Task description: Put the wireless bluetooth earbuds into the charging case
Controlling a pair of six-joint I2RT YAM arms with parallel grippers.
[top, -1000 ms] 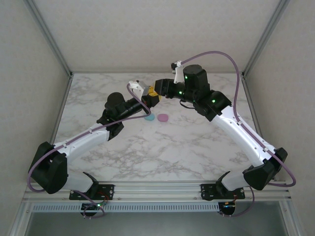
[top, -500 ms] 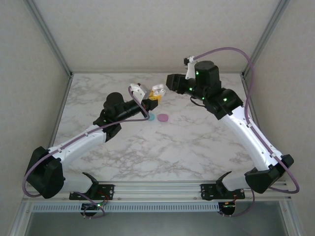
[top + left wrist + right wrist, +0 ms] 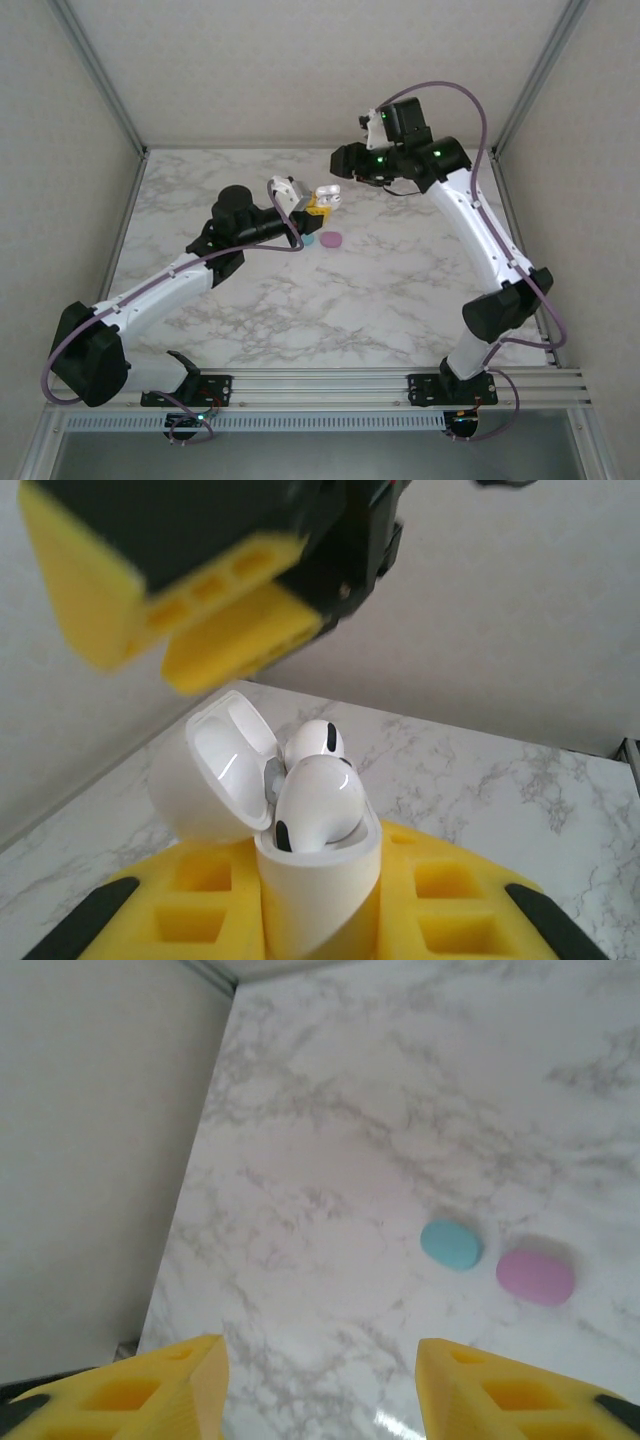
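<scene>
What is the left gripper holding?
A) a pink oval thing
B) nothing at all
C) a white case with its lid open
C: the left gripper is shut on the white charging case, lid open, with white earbuds sitting inside.

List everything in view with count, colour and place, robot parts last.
charging case: one, white, lid open, held above the table
earbuds: two, white, in the open charging case
teal oval item: one, teal, on the table, just apart from the pink one
pink oval item: one, pink, on the table
table: one, white-grey marble
left arm: one, white and black, yellow jaws shut on the charging case
right arm: one, white and black, yellow jaws open, holding nothing
</scene>
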